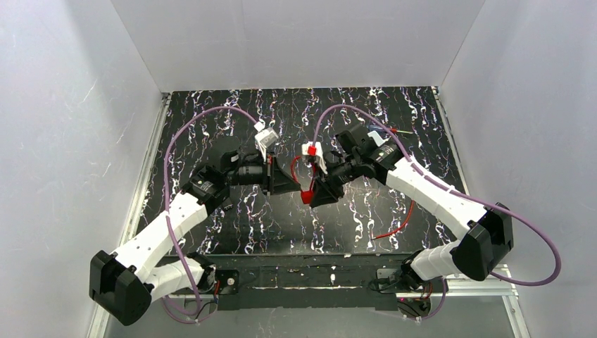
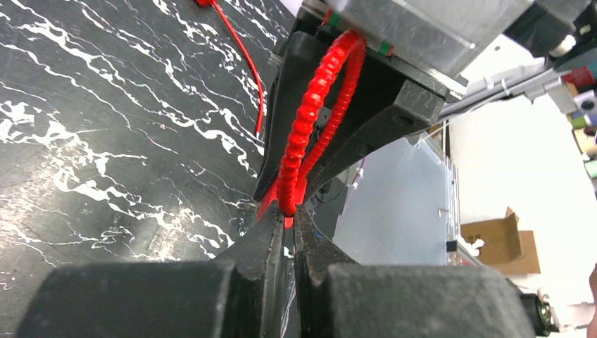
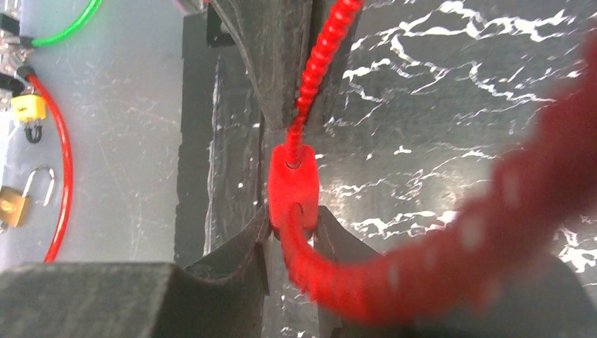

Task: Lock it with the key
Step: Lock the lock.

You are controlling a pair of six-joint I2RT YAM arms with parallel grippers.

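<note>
A red beaded seal strap [image 1: 305,194] hangs between both grippers over the middle of the black marbled table [image 1: 232,232]. My left gripper [image 2: 288,220] is shut on the strap's thin end [image 2: 310,113]. My right gripper [image 3: 292,227] is shut on the strap's red locking head [image 3: 293,179]. The thin end runs into the head's top hole, and the rest loops round in a blur at the right. In the top view the left gripper [image 1: 296,186] and right gripper [image 1: 315,194] meet tip to tip. No key shows in any view.
A thin red cable [image 1: 396,227] lies on the table at the right and a green one [image 1: 405,131] at the back right. The right wrist view shows a small brass padlock [image 3: 10,204] and a yellow padlock [image 3: 29,109] on the grey surface beside the table. White walls enclose three sides.
</note>
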